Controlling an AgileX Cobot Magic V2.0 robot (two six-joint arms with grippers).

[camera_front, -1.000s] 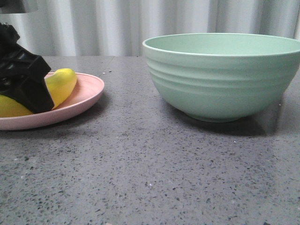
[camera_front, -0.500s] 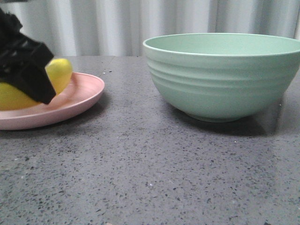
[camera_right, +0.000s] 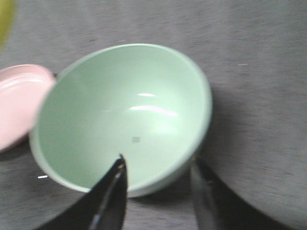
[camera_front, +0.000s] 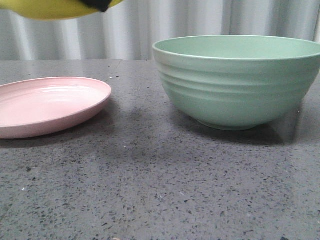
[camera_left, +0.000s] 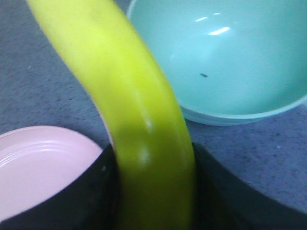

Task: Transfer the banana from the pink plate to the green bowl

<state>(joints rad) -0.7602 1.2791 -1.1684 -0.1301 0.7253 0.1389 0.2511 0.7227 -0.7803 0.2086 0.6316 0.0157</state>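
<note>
My left gripper (camera_left: 153,191) is shut on the yellow banana (camera_left: 129,96) and holds it high in the air. In the front view the banana (camera_front: 50,8) shows at the top left edge, above the pink plate (camera_front: 50,105), with a bit of the black gripper on it. The pink plate is bare; it also shows in the left wrist view (camera_left: 38,163) and the right wrist view (camera_right: 19,100). The green bowl (camera_front: 240,80) stands at the right, empty inside (camera_left: 230,57). My right gripper (camera_right: 158,177) is open and empty, above the bowl's (camera_right: 124,115) near rim.
The grey speckled table (camera_front: 150,190) runs from the plate and bowl to the front edge. A pale curtain (camera_front: 135,30) hangs behind the table.
My left gripper has lifted the banana off the pink plate, up to the top of the front view. The plate is now bare. The bowl has not moved.
</note>
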